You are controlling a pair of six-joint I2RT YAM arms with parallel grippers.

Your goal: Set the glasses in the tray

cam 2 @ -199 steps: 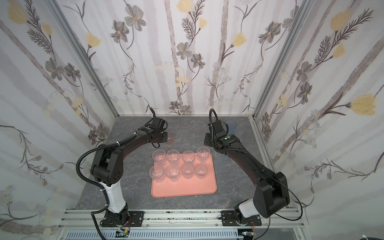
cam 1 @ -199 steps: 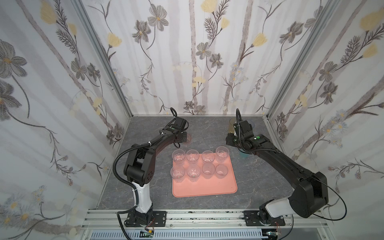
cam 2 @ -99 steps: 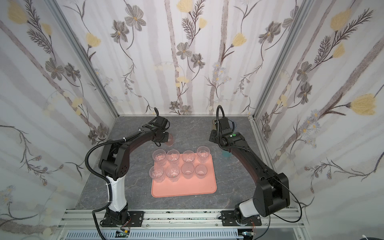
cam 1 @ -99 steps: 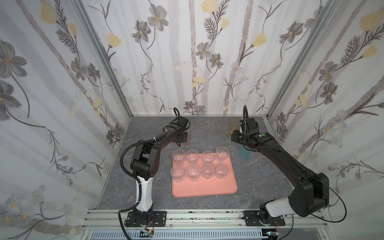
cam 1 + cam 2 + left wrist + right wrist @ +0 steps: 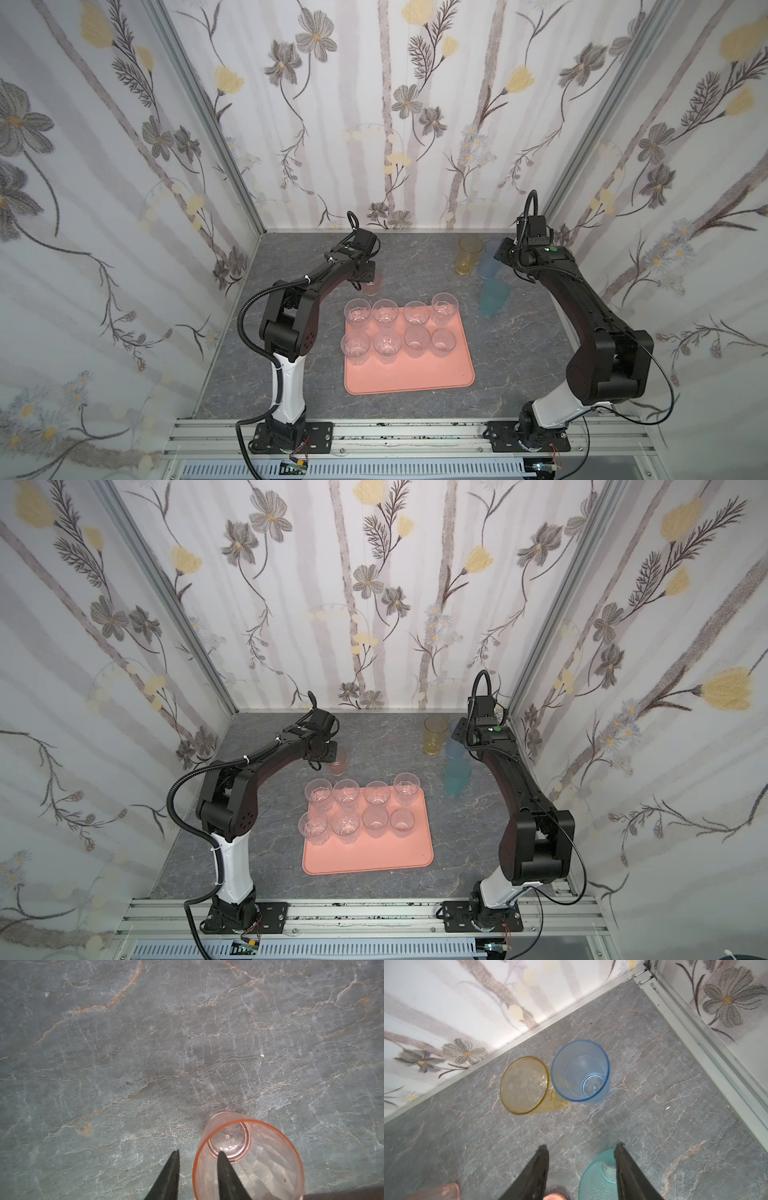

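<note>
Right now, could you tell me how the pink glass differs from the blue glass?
The pink glass is short, the blue glass tall. The left gripper straddles the pink glass's rim; the blue glass's rim is free. Both stand upright on the table, off the tray.

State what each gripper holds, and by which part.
Nothing is held: the left gripper straddles the rim of the pink glass, unclamped; the right gripper is open, empty.

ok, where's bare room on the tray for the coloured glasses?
The tray is bare along its near end, between the near row of clear glasses and the front rim. Its far part is packed: two rows of four. The table is bare between the pink glass and the amber glass.
</note>
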